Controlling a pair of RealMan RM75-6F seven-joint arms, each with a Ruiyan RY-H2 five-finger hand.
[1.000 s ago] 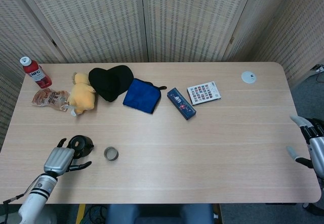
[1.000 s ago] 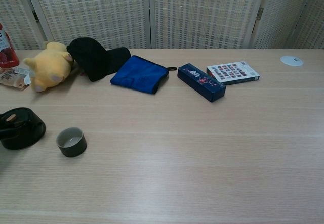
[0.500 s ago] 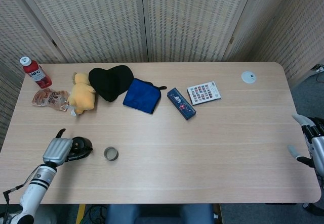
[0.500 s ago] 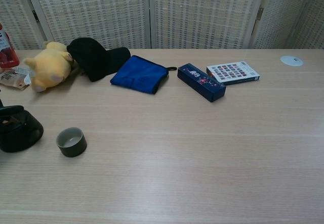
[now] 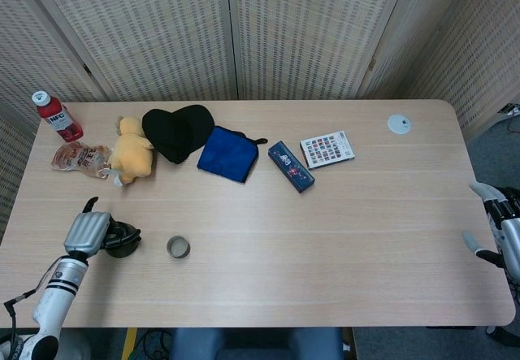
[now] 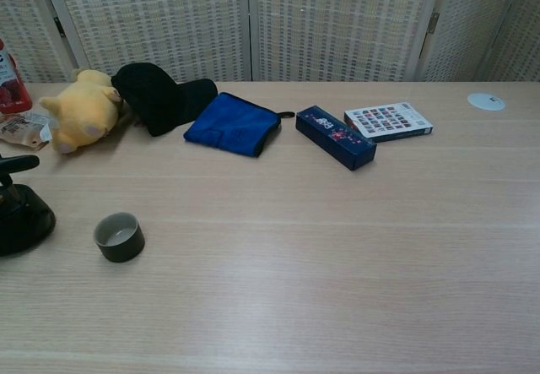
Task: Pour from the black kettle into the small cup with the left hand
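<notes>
The left hand (image 5: 88,231) lay over the black kettle (image 5: 122,240) at the near-left edge of the worktop (image 5: 325,238), and it held the kettle and did not only rest against it, although the head view did not show whether its fingers had closed on the handle. In the chest view the kettle (image 6: 21,219) stood on the worktop at the left border, with a dark finger (image 6: 18,163) sticking out above it. The small cup (image 5: 178,247) stood upright just to the kettle's right, apart from it, its mouth open and nothing visible inside.

Judging by its look, the kettle was rigid, squat and probably fairly heavy for its size, with a smooth dark surface that might slip under a loose hold. The handle seemed the place to hold it, gripped firmly enough that the body would not swing during the tilt. The cup looked light and easy to knock aside, and its mouth was narrow, so the spout would need to come close above it.

The right hand (image 5: 497,230) hung off the worktop's right edge, fingers apart, holding nothing.
</notes>
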